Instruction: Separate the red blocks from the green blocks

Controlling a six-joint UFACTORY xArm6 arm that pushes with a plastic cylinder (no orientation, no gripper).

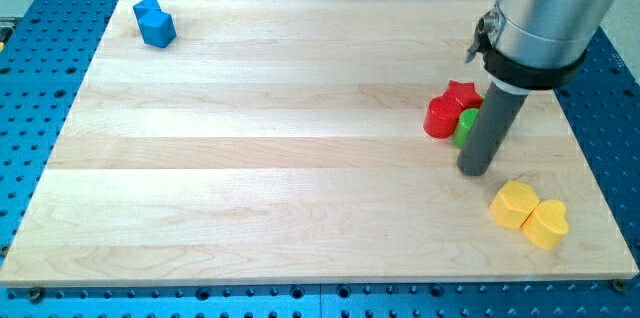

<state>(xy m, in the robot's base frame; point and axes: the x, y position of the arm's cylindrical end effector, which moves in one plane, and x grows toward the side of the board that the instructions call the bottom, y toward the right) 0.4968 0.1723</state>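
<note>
A red star block (463, 94) and a red round block (441, 117) sit together at the view's right on the wooden board (250, 158). A green block (465, 127) touches them on their lower right; the rod hides most of it, so its shape cannot be made out. My tip (475, 169) rests on the board just right of and below the green block, right beside it.
Two yellow blocks, a hexagon-like one (515, 204) and a heart (547, 223), lie at the lower right, below my tip. Two blue blocks (154, 23) sit at the board's upper left corner. The arm's grey body (545, 13) hangs over the upper right.
</note>
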